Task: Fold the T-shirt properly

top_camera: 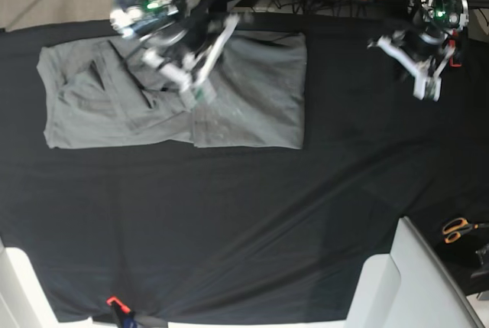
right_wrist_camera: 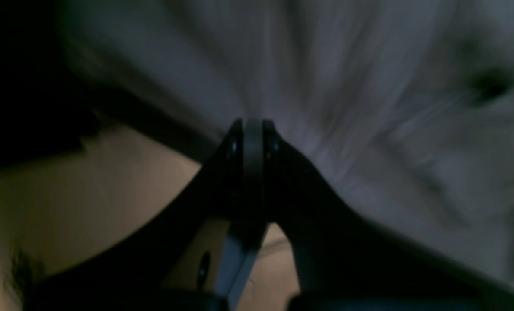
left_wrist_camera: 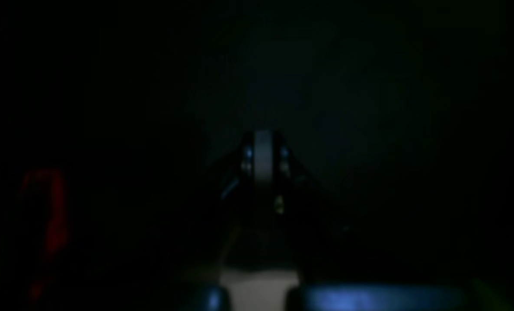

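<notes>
R jaws (right_wrist_camera: 253, 125) shut over grey T-shirt (top_camera: 244, 91); L jaws (top_camera: 428, 87) shut, clear black cloth (top_camera: 244, 213) below.

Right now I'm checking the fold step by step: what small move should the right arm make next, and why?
Probably move on, empty, to the left part of the shirt for the next grasp. The right gripper is shut and empty above the T-shirt, and the shirt lies only partly folded on the black cloth. The left gripper is shut, off the shirt.
</notes>
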`<state>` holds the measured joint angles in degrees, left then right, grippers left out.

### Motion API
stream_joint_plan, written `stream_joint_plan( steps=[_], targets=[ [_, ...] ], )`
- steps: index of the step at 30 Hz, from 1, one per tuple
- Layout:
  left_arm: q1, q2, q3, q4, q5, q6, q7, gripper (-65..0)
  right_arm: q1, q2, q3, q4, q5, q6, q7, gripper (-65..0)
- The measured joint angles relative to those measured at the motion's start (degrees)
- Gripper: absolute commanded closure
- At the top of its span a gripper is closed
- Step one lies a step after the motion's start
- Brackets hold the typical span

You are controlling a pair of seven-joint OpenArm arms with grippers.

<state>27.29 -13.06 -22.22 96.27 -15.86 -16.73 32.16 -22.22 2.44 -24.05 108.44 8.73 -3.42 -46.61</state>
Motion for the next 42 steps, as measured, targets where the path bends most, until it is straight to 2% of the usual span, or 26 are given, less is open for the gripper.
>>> stream_joint_plan(
  steps=[1,4,6,9,12,15,20,24,30,34,42],
  targets=[
    [0.15,0.42,0.39,3.17,-2.27,0.02,2.47,0.0,0.33,0.46,1.09,0.85,-0.50,-2.27,0.26,-1.2],
    [-0.81,1.01,4.22,8.61,-7.72,0.48,7.96,0.0,1.09,2.21,5.11,0.39,-0.76,-5.38,-0.94,-1.2],
    [-2.54,0.96,9.81,9.14,-10.93,0.44,7.80,0.0,1.86,2.03,8.37,0.20,-0.66,-5.40,-1.20,-1.2],
    [-6.47,2.03,18.88,7.63,-11.26,0.31,7.76,0.0,3.69,1.75,15.23,0.20,-0.13,-5.09,-0.96,-1.4],
    [-8.70,3.91,24.22,4.46,-11.21,0.42,7.80,0.0,4.57,2.45,20.85,0.24,-0.81,-5.18,-0.46,-1.4],
    [-10.19,5.01,27.36,0.85,-11.23,0.46,7.93,0.0,4.13,2.08,23.43,0.24,-0.70,-5.16,-1.11,-1.4],
    [-10.64,4.72,27.63,-4.52,-11.02,0.85,7.72,0.0,4.07,2.14,25.66,0.24,-0.13,-5.14,-1.20,-1.4],
    [-10.05,2.97,27.56,-7.28,-11.04,0.85,7.74,0.0,4.09,2.08,25.88,0.24,-0.09,-5.11,-1.20,-1.4],
    [-7.72,0.79,27.50,-7.67,-11.17,0.72,7.54,0.0,4.09,2.12,25.88,0.24,-0.11,-5.01,-1.18,-1.4],
    [-8.41,-0.46,27.50,-11.61,-12.79,-0.02,6.43,0.0,4.13,2.01,25.83,0.24,-0.09,-4.96,-1.16,-1.4],
    [-7.54,-1.42,27.54,-12.07,-13.38,-0.26,4.68,0.0,4.24,1.99,25.83,0.24,-0.09,-4.98,-1.01,-1.4]
  ],
)
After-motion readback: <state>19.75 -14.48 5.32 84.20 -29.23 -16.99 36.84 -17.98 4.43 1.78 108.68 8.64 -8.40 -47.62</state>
